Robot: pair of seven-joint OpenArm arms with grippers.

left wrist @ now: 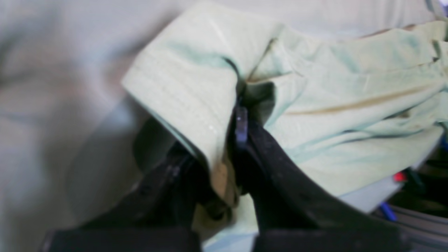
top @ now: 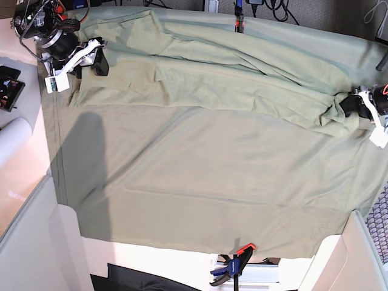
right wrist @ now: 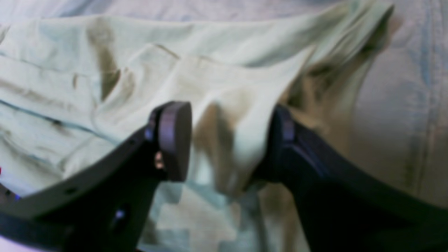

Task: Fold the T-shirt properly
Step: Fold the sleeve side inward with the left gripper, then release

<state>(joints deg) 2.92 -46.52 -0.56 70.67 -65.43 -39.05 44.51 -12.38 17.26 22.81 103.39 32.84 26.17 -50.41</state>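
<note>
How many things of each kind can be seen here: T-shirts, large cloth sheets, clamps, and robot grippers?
T-shirt: 1
Large cloth sheet: 1
Clamps: 2, one at the near edge and one at the far edge
Grippers: 2, the left gripper and the right gripper
Total: 6

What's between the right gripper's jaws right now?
A bunched fold of the T-shirt. In the right wrist view, the right gripper straddles it, jaws standing apart with cloth filling the gap.
</note>
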